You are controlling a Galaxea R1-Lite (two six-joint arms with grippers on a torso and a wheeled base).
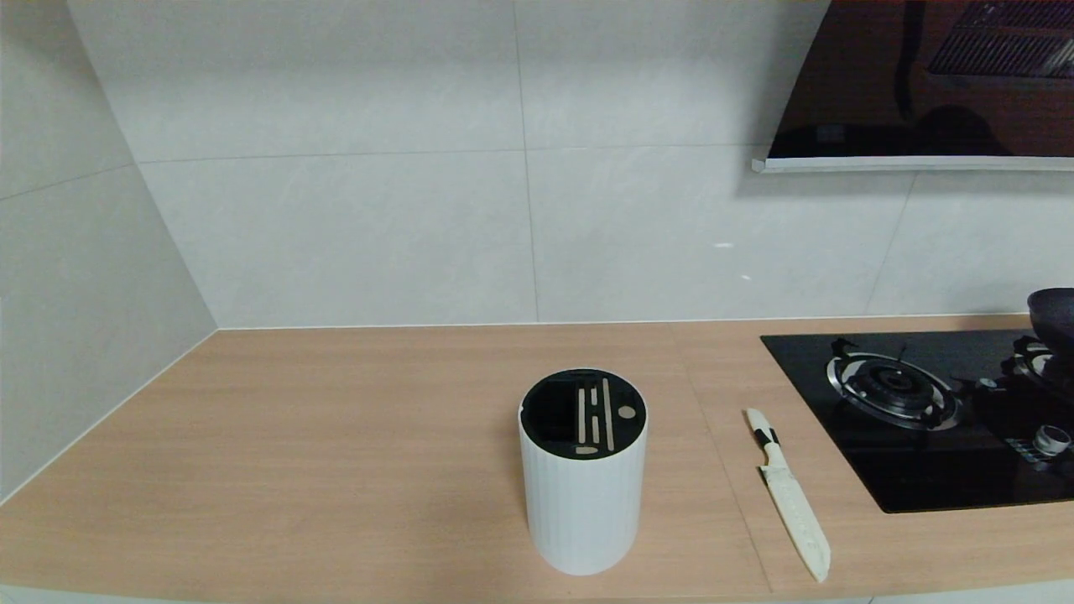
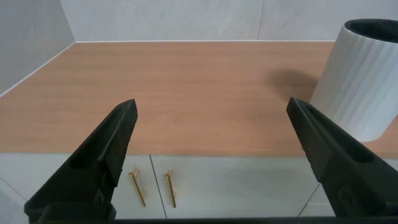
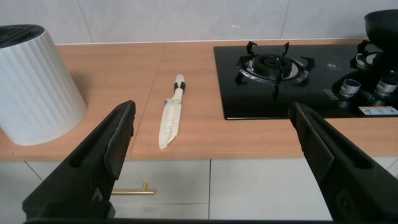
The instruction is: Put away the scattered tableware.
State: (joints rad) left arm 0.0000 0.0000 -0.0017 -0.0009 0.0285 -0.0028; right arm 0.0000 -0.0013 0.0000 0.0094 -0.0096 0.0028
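Note:
A cream knife (image 1: pixel 789 495) (image 3: pixel 171 114) lies flat on the wooden counter (image 1: pixel 336 436), between the holder and the hob, its blade pointing toward the front edge. A white ribbed cylindrical holder (image 1: pixel 583 474) (image 2: pixel 364 78) (image 3: pixel 34 81) with a black slotted top stands upright left of the knife. My left gripper (image 2: pixel 211 118) is open, held in front of the counter edge, left of the holder. My right gripper (image 3: pixel 211 118) is open too, in front of the counter edge, with the knife beyond its fingers. Nothing is between either pair of fingers.
A black gas hob (image 1: pixel 931 411) (image 3: pixel 292 74) with burners occupies the counter's right end, with a dark pot (image 1: pixel 1053 315) at its far right. A range hood (image 1: pixel 923 84) hangs above. Tiled walls close the back and left. Cabinet doors with gold handles (image 2: pixel 152 186) lie below the counter.

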